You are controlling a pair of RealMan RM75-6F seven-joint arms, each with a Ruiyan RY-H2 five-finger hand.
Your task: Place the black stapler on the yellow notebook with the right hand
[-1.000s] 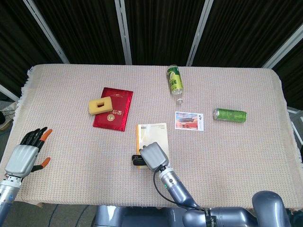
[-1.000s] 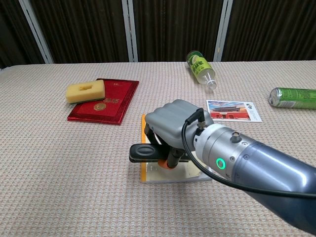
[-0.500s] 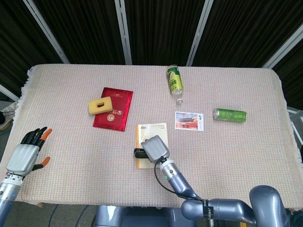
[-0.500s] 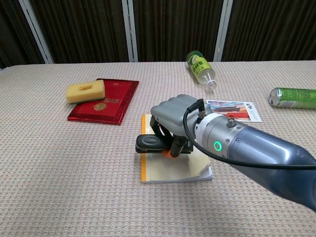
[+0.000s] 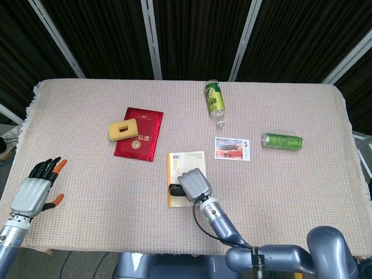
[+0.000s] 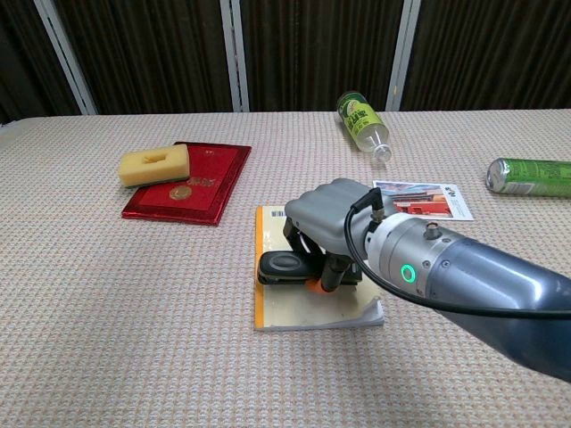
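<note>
The yellow notebook (image 5: 183, 164) (image 6: 294, 308) lies flat near the table's front middle, spine to the left. My right hand (image 5: 193, 183) (image 6: 335, 218) grips the black stapler (image 5: 175, 190) (image 6: 287, 267) from above, fingers curled round its rear. The stapler's front end sticks out to the left and sits low over the notebook's left part; whether it touches the cover cannot be told. My left hand (image 5: 36, 190) hovers at the table's front left with fingers spread, holding nothing.
A red booklet (image 5: 139, 133) (image 6: 192, 182) carries a yellow sponge (image 5: 123, 129) (image 6: 155, 166) at the left. A postcard (image 5: 232, 147) (image 6: 426, 200), a lying green bottle (image 5: 214, 100) (image 6: 362, 120) and a green can (image 5: 282, 140) (image 6: 529, 176) are to the right.
My right hand has carried the stapler rightward, from beyond the notebook's left edge to over its cover. The left hand has barely shifted.
</note>
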